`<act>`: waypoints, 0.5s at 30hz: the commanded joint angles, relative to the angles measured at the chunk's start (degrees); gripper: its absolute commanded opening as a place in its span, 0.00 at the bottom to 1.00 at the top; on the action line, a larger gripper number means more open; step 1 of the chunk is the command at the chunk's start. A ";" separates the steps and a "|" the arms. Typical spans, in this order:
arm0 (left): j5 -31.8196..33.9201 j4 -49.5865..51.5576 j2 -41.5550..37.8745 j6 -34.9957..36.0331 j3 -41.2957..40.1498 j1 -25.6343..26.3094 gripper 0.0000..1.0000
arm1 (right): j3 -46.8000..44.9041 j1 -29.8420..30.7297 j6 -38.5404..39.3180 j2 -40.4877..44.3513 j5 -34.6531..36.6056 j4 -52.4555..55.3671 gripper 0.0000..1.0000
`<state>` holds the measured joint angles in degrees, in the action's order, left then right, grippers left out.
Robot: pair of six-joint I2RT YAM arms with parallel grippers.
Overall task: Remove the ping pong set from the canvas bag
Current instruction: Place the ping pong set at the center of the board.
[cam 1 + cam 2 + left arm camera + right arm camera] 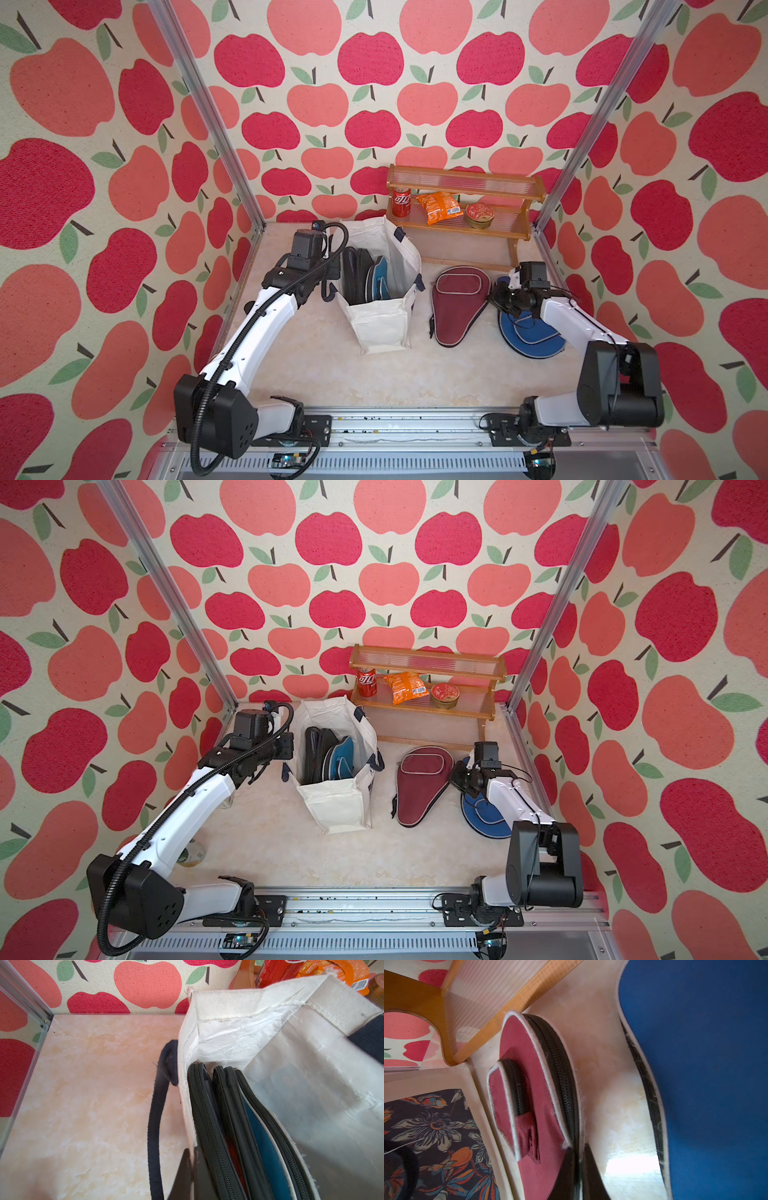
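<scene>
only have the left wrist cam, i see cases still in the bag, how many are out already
Observer: Two. The maroon cover and the dark blue cover lie on the table, to the right of the canvas bag.
Operator: whats the right tool doing
Observer: The right tool is shut on the maroon cover's zip edge.
Operator: are those two covers touching
Observer: No, the right wrist view shows bare table between them.
</scene>
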<state>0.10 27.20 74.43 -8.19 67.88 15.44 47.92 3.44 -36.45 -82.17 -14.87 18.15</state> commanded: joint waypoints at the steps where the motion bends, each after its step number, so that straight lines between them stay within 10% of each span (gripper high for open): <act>1: 0.85 -1.75 -1.44 -0.08 2.19 0.38 0.00 | 3.11 -0.28 2.23 -1.46 2.04 1.99 0.05; 15: 1.13 -1.72 -1.76 0.18 2.19 0.64 0.00 | 9.47 0.23 2.70 1.03 11.05 8.74 0.48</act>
<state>0.23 27.18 74.35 -8.14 67.88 15.79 55.77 3.38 -34.09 -83.50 -6.57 24.05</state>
